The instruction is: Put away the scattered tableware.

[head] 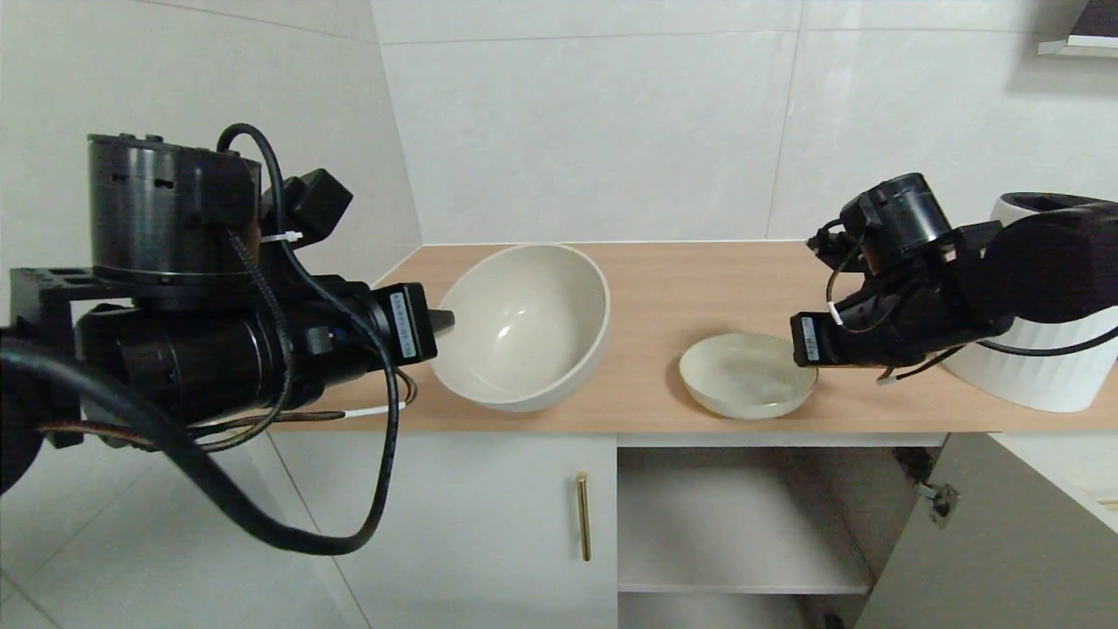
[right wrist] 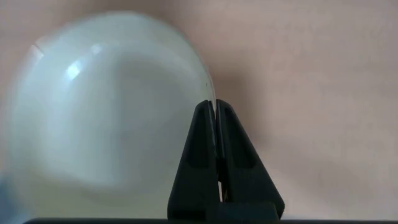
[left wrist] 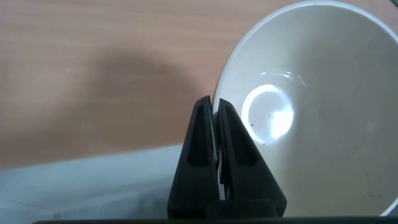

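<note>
The left gripper (head: 443,321) pinches the rim of the tilted big bowl (head: 524,336) near the counter's (head: 672,279) front-left corner, while the right gripper (head: 809,351) pinches the small dish (head: 741,377) at the front edge (the open cabinet (head: 742,515) lies directly below it).

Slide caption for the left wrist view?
Left hand shut on the white bowl's rim, wooden counter beyond.

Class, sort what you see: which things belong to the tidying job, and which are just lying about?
Job: large bowl, small dish, left claw, right claw, probably the open cupboard.
Lying about: white ribbed container.
</note>
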Controlling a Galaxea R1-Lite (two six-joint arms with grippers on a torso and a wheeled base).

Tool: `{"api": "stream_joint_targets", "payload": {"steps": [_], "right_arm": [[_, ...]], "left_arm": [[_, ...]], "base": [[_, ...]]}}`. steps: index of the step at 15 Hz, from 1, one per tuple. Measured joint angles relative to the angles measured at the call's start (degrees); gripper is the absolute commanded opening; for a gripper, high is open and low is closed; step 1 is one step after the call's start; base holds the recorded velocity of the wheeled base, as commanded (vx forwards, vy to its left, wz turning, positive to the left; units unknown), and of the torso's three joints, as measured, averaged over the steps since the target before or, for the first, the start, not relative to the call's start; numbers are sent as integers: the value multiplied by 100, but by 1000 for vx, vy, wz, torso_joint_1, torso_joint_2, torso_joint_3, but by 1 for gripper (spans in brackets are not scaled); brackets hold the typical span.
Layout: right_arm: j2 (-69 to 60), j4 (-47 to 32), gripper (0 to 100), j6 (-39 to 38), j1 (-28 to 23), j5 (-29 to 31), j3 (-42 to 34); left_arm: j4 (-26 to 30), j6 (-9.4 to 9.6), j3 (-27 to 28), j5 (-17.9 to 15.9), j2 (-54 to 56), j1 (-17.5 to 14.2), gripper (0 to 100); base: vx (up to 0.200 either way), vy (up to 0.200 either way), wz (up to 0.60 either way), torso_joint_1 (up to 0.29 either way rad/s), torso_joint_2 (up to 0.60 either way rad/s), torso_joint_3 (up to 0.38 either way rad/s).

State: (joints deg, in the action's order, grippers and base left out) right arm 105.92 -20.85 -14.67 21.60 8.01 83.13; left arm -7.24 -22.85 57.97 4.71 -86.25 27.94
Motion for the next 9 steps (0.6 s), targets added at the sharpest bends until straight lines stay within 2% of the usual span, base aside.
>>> {"api": "stream_joint_targets", "payload": {"steps": [3,5,7,9], "right_arm": [[-739,-480,0,-227,35,-552,-245],[-1252,-547,0,-257,55,-668,-807],[-1687,-428,0,-279,129,-708,-1368],[-1897,-118,0,-282,204,-714,-1598]], "left_arm": [[10,104,-522,-148,491,-13,0],[7,104,-805,-165,750,-134,0],[7,104,-1106,-191,937,-377,0],[5,132,-1291,-329,1042,-483,0]], "base": [[0,0,0,0,0,0],[0,0,0,0,0,0],[0,0,0,0,0,0],[0,0,0,0,0,0]]}}
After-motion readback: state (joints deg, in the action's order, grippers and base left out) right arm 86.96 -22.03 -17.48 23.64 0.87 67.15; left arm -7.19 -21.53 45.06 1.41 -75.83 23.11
